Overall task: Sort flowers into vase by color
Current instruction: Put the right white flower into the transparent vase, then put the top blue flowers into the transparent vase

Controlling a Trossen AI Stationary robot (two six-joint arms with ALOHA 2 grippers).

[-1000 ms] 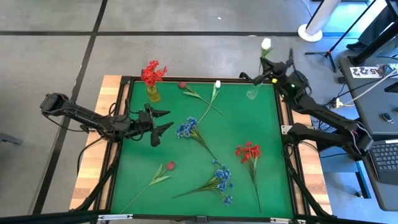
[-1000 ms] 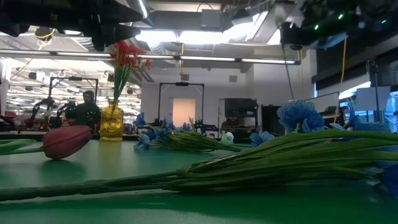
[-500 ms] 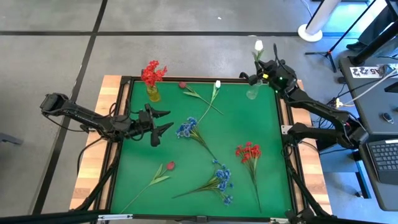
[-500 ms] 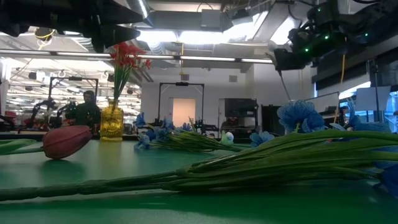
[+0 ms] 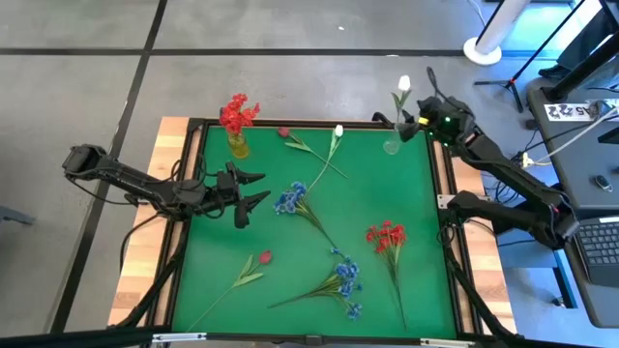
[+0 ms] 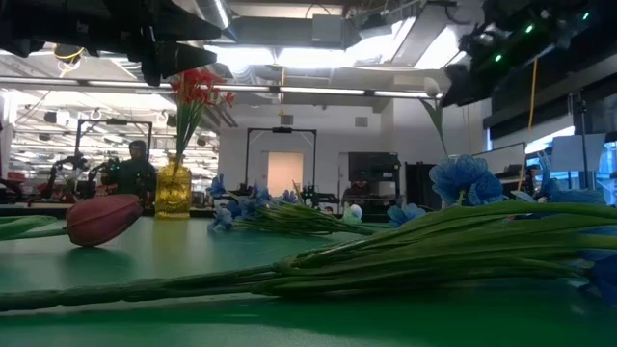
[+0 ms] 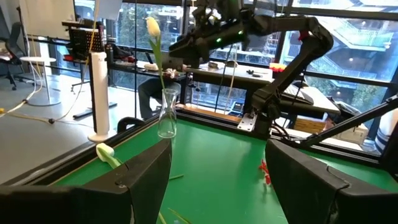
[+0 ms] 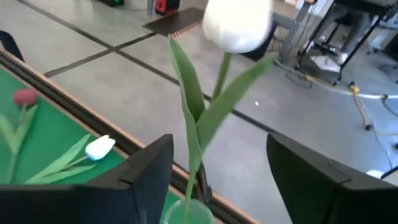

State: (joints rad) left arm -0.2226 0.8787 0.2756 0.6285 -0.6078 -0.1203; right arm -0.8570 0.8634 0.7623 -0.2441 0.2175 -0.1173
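Observation:
A white tulip [image 5: 403, 85] stands upright with its stem in a clear glass vase [image 5: 392, 147] at the mat's far right corner. My right gripper [image 5: 420, 116] is open, and its fingers stand on either side of the tulip's stem [image 8: 194, 155] without touching it. A yellow vase [image 5: 238, 146] at the far left holds red blossoms [image 5: 237, 113]. My left gripper [image 5: 255, 188] is open above the mat's left middle, next to a blue cluster [image 5: 290, 200] that lies flat.
Flat on the green mat [image 5: 222, 251] lie a red-pink tulip [image 5: 283, 132], a white tulip [image 5: 338, 130], a red cluster [image 5: 386, 236], a blue cluster [image 5: 345, 275] and a red-pink tulip [image 5: 264, 257]. A raised dark frame [image 5: 440, 184] borders the mat.
My right gripper has opened and let go of the white tulip's stem. The tulip has sunk a little into the clear vase and now stands there on its own. The gripper has moved slightly lower.

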